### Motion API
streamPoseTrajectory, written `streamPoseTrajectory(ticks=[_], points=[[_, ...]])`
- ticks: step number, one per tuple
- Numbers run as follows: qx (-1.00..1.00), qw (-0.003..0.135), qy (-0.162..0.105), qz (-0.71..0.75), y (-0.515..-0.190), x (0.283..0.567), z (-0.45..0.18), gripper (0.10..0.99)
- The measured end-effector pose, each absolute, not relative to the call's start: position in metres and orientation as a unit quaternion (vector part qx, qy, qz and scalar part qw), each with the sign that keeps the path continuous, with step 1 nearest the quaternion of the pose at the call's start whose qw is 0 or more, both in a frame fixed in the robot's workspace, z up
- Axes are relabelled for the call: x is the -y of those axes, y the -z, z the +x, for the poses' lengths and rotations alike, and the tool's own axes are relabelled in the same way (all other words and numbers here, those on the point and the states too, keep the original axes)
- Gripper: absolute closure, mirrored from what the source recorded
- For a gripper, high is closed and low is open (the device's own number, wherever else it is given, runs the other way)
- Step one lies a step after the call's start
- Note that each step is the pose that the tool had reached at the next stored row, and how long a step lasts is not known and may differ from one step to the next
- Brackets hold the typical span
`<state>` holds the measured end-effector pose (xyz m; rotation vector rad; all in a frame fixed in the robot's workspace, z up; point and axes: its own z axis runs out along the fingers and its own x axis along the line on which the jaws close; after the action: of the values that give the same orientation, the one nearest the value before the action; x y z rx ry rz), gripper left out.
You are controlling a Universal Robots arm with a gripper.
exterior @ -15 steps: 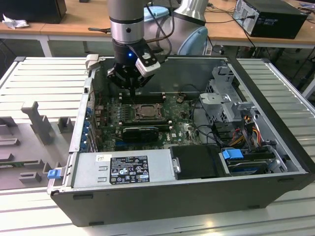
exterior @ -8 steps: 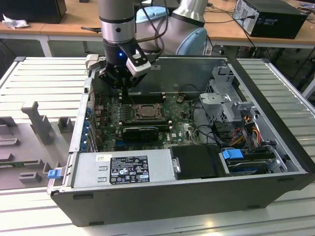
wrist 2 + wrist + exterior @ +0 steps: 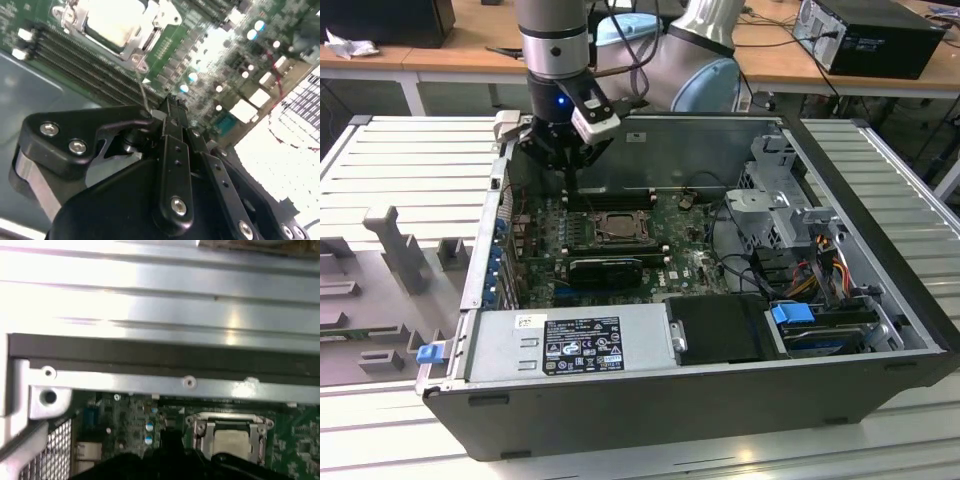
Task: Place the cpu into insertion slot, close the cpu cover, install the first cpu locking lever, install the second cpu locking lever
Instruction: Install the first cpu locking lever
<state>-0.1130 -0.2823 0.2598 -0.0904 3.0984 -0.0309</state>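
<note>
Nearest in the exterior view, a grey power supply (image 3: pixel 570 345) is set along the front wall of the open computer case (image 3: pixel 670 410), well in front of the socket (image 3: pixel 610 228). The socket is mounted on the green board (image 3: pixel 685 262) on the case floor. A metal drive cage (image 3: pixel 775 205) is found well off to the exterior view's right of the socket.

The chip (image 3: pixel 112 22) (image 3: pixel 232 442) is seen in both wrist views lying in the socket, its pale top showing. The cover plate (image 3: pixel 135 50) is laid down flat around it.

Just behind the socket, toward the exterior view's left, the gripper (image 3: pixel 570 182) is lowered into the case. In the second wrist view its fingertips (image 3: pixel 172 112) are drawn narrowly together. A thin wire lever (image 3: pixel 142 92) is seen running up from the socket's corner to the fingertips; whether it is clamped cannot be told.

Farther behind the socket the arm (image 3: pixel 555 40) rises out of the case, and wooden desks (image 3: pixel 450 55) are seen beyond.
</note>
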Motion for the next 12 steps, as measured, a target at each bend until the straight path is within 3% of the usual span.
streamPoseTrajectory(ticks=[12], points=[[-0.999, 0.021, 0.01, -0.029, -0.26, 0.282, -0.082, 0.98]])
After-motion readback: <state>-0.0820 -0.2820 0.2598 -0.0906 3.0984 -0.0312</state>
